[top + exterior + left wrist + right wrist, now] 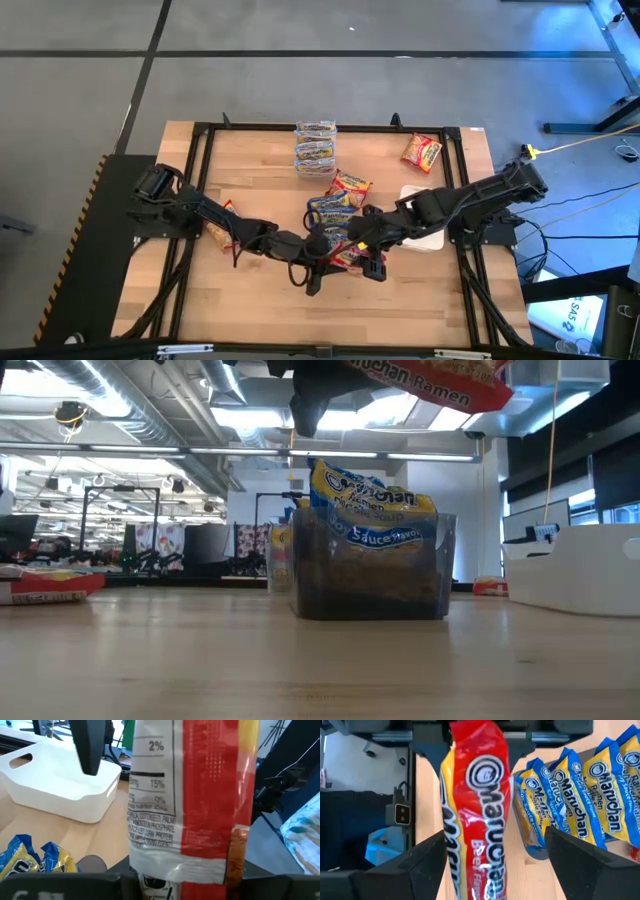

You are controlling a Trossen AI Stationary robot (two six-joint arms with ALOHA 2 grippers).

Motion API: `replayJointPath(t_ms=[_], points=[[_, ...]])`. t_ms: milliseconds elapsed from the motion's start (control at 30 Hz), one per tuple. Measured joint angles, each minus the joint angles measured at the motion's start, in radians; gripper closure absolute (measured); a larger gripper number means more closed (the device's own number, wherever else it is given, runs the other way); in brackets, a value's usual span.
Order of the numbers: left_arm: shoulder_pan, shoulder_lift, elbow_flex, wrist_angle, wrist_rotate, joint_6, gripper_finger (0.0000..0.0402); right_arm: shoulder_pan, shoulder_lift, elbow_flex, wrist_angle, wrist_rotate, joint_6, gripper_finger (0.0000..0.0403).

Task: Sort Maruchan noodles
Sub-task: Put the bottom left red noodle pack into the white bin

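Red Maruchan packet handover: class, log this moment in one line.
left gripper: shut on red Maruchan packet | right gripper: open around it | blue packets: in clear tub

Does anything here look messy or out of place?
Slightly. One red packet lies alone near the table's far right corner, away from the blue ones standing in the clear tub. Another red packet hangs in the left gripper, between the right gripper's open fingers.

a packet hangs above the tabletop near its front middle, between the left claw and right claw. behind it more packets stand in a tub. a tray lies right.
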Motion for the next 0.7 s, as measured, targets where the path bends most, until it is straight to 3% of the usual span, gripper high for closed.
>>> replayJointPath(t_ms=[233, 467, 600, 700], points=[[0.0, 0.0, 0.0, 0.022, -0.006, 0.008, 0.0288, 0.0, 0.001, -0.035, 0.073, -0.026, 0.0, 0.0124], [0.001, 0.0, 0.0, 0.026, -0.022, 0.008, 0.0284, 0.0, 0.003, -0.038, 0.086, -0.037, -0.004, 0.0237], [0.003, -0.001, 0.0, 0.027, -0.037, 0.003, 0.0261, 0.0, 0.004, -0.038, 0.082, -0.037, -0.03, 0.0308], [-0.001, -0.001, 0.0, 0.025, -0.036, 0.001, 0.0236, 0.0, 0.004, -0.036, 0.079, -0.037, -0.049, 0.0328]])
